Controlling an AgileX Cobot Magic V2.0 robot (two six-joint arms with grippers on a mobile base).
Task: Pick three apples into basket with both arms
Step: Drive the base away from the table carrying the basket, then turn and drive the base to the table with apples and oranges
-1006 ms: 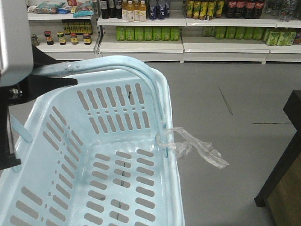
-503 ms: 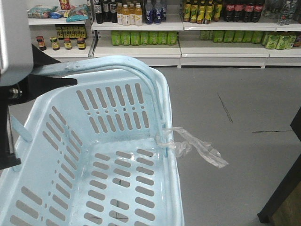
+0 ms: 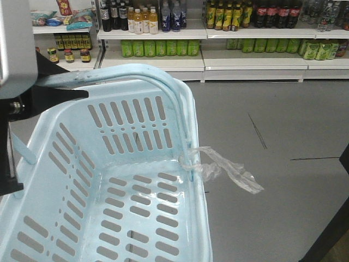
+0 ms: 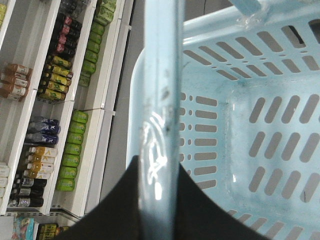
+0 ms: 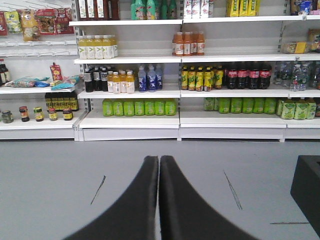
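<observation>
The left end effector [image 4: 159, 170] is clamped on the basket's [image 3: 200, 218] hoop handle [image 4: 160, 75], holding it above the grey floor [image 3: 272, 136]. The basket is empty, and no apples are in view. It looks like light, stiff plastic that may swing from the hoop, so load it gently. The right end effector [image 5: 158, 161] is empty, fingers pressed together. Stocked shelves [image 5: 130, 120] stand far off.

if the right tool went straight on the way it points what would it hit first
Nothing near: the shut right tool points over open floor. First in line looks like the far shelving, depth unclear.
</observation>
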